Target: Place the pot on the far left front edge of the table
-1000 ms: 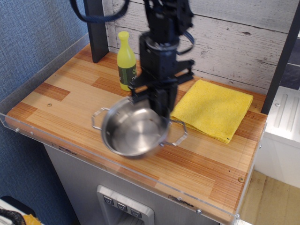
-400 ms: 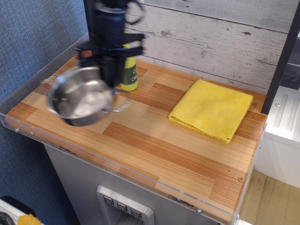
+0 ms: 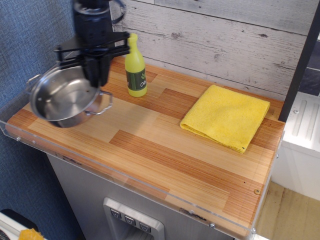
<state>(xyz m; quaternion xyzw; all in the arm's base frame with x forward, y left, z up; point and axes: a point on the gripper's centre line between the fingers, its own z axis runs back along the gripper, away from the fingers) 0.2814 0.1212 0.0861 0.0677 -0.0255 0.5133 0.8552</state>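
At the near edge runs the clear acrylic rim of the desk (image 3: pixel 165 165), a patchwork of light and reddish planks on a grey metal base. Just behind that rim, over the left front corner, hangs the stainless-steel pot (image 3: pixel 62 99), carried in the air by the gripper (image 3: pixel 95 75). The fingers are closed on the pot's right wall, one inside the rim and one outside as far as the view shows.

The pot is tilted, its mouth tipped up and toward the camera so the shiny inside is visible. Its long axis, the line through the two wire loop handles, runs roughly left to right, with one handle poking out toward the blue wall and the other pointing toward the middle of the desk.

The carry looks nearly finished, with the pot already above the target corner. The next move calls for levelling the pot, lowering it straight down until the base sits flat, staying clear of the rim, then releasing.

Further back stands a yellow bottle (image 3: pixel 135 67), upright, just beside the arm. To the right, well apart, lies a folded yellow cloth (image 3: pixel 225 116).
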